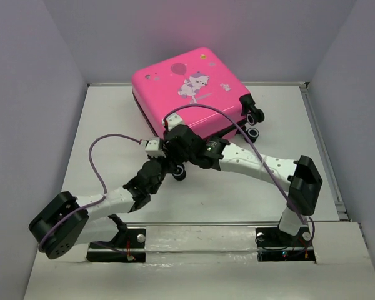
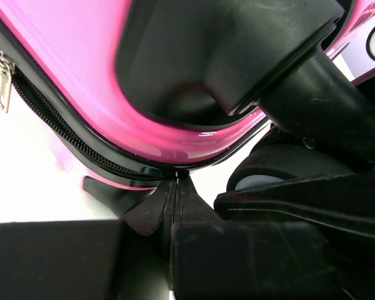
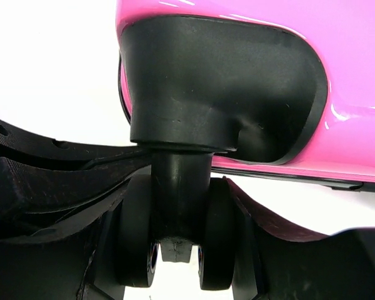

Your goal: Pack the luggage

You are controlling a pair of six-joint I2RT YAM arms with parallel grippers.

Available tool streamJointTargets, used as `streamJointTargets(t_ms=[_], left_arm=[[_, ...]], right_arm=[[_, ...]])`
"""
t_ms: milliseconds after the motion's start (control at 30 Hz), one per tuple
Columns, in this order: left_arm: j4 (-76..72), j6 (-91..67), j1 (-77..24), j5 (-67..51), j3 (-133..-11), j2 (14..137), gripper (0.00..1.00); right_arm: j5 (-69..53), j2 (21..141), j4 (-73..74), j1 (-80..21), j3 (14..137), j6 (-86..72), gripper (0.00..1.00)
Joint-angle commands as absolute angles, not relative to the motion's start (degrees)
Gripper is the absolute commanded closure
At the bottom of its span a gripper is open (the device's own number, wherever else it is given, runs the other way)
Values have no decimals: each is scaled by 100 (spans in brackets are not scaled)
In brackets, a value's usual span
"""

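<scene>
— Left hand (image 2: 175, 194) first: fingers pressed together, tips against the zip (image 2: 69, 131) at the luggage's (image 1: 187, 87) near corner. Can't tell whether anything is pinched.
— And the luggage itself?
— Closed, flat on the table (image 1: 112, 112), skewed. That corner points at the arms and the shell lies beyond both hands. Its wheeled edge runs off rightward.
— Right hand (image 3: 175, 212)?
— Same corner, clamped on the wheel (image 3: 134, 237) from either side. Both hands equally near; the zip looks like the left's job.
</scene>
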State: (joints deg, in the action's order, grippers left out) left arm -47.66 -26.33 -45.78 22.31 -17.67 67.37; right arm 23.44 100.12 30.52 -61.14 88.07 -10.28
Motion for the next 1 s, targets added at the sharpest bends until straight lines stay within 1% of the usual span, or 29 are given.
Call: streamJointTargets(t_ms=[0,100,233,367,500,633,700,767,833,933,967], left_arm=[[-4521,-2373,-4474,2988,-2092,6496,94],[-4071,-2521,-4299,3120,-1873,6083,94],[-3631,-2610,-4061,3032,-1609,5573,94],[-3086,-2628,-3929,3199,-1512,5160,94],[-2525,-2865,-3710,3217,-1547,4975,94],[-1934,-3014,-3420,3427,-1898,5018,94],[-2029,-3181,-3061,3306,-1916,5062,94],[-2405,-3295,-2814,2867,-1907,5159,94],[-2487,-3505,-2638,2804,-2038,5308,94],[-2487,-3664,-2628,2611,-2214,5213,94],[-2487,-3691,-2628,2410,-2232,4951,94]], right_arm=[[1941,9168,2057,-6513,8510,-1107,93],[2346,8904,2057,-6513,8009,-1151,93],[2565,8491,2048,-6513,7604,-1257,93],[2689,8043,2048,-6390,7199,-1283,93],[2698,7639,2074,-6337,6734,-1309,93],[2663,7322,2109,-6284,6381,-1415,93],[2619,7208,2109,-6284,6267,-1485,93],[2339,7207,2092,-6284,6205,-1503,93],[2058,7242,1917,-6284,6118,-1433,93],[1785,7330,1724,-6337,6082,-1362,93],[1741,7374,1679,-6424,6082,-1345,93]])
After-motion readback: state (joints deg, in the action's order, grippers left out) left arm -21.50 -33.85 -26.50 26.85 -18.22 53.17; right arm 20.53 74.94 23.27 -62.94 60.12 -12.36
